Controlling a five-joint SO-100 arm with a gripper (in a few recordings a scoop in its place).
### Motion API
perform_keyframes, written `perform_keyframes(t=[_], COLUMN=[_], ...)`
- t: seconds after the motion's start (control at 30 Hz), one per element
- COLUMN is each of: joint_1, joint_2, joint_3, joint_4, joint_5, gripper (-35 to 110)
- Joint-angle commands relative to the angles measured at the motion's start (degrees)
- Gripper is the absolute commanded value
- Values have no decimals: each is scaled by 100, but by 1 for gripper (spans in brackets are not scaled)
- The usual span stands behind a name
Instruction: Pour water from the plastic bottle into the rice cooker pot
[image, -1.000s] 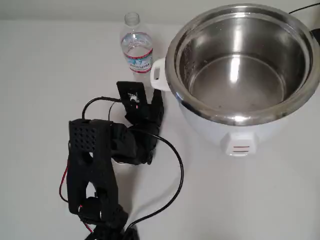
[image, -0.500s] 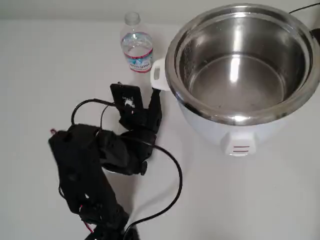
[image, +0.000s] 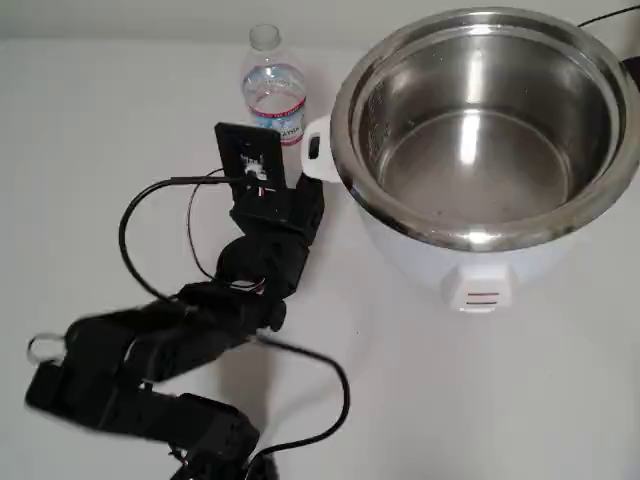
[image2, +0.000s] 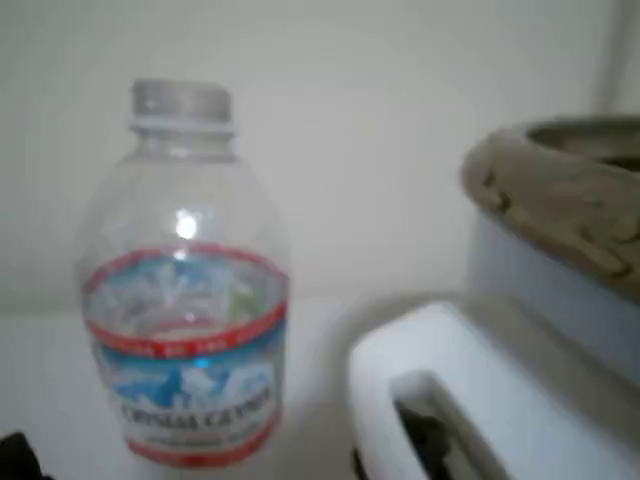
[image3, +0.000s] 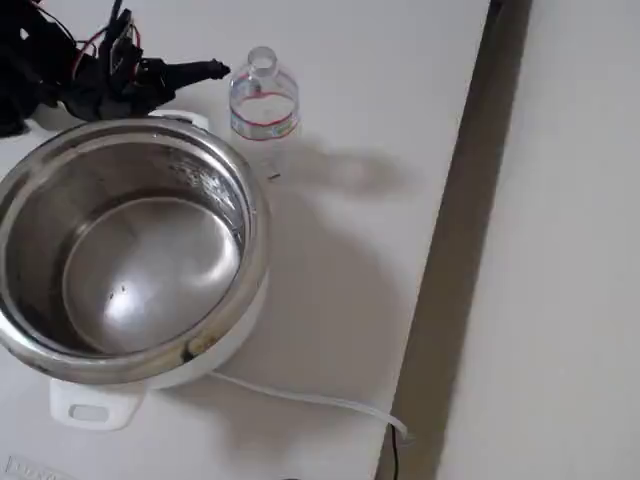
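Note:
The plastic bottle (image: 272, 92) stands upright at the table's far edge, just left of the cooker's white side handle (image: 314, 150). It looks clear and capless, with a red-edged white-and-blue label. The rice cooker pot (image: 482, 120) is shiny steel and sits in a white body. My black gripper (image: 313, 186) hovers between bottle and handle, a short way in front of the bottle. In the fixed view its narrow tip (image3: 220, 69) points at the bottle (image3: 262, 103), jaws open, holding nothing. The wrist view has the bottle (image2: 185, 290) close ahead on the left and the handle (image2: 430, 400) on the right.
The black camera mount (image: 249, 158) on my wrist covers the bottle's lower part in the overhead view. A white power cord (image3: 310, 400) runs from the cooker to the table's edge (image3: 440, 280) in the fixed view. Open table lies left of the bottle.
The arm has stretched forward and risen higher. The gripper has moved up the overhead picture, closer to the bottle and the cooker's handle. Bottle and cooker have stayed put.

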Motion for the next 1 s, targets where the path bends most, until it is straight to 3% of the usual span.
perform_keyframes(t=[0.0,0.57,0.97], joint_1=[97,53,229], joint_2=[976,2813,4975], joint_3=[0,606,510], joint_4=[853,3595,6794], joint_5=[229,1406,3911], gripper=[41,39,37])
